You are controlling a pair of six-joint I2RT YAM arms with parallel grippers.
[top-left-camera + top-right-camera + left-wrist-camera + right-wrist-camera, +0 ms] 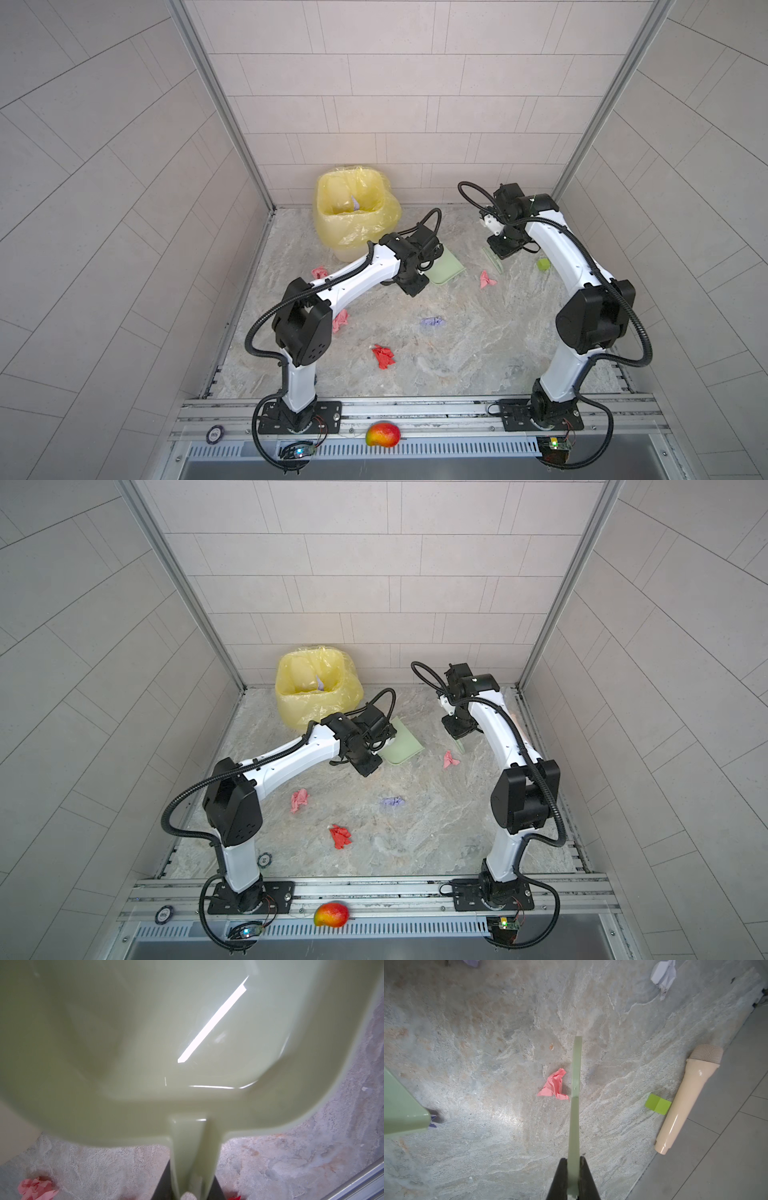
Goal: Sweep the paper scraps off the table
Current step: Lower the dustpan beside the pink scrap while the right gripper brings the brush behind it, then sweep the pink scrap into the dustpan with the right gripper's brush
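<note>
On the table (457, 365) lie several paper scraps: pink ones (487, 279) (319, 272) (340, 321), a lavender one (432, 322) and a red one (383, 356). My left gripper (190, 1186) is shut on the handle of a pale green dustpan (446, 270), whose tray fills the left wrist view. My right gripper (573, 1169) is shut on a thin pale green brush (575, 1076), its far end right beside the pink scrap (554, 1085). A white scrap (663, 974) lies farther off. A purple scrap (432, 1123) peeks from under the dustpan's corner (402, 1109).
A yellow-lined bin (332, 232) stands at the back left with a lavender scrap inside. A green cube (542, 264) and a beige toy microphone (685, 1101) lie by the right wall. A mango (382, 434) rests on the front rail.
</note>
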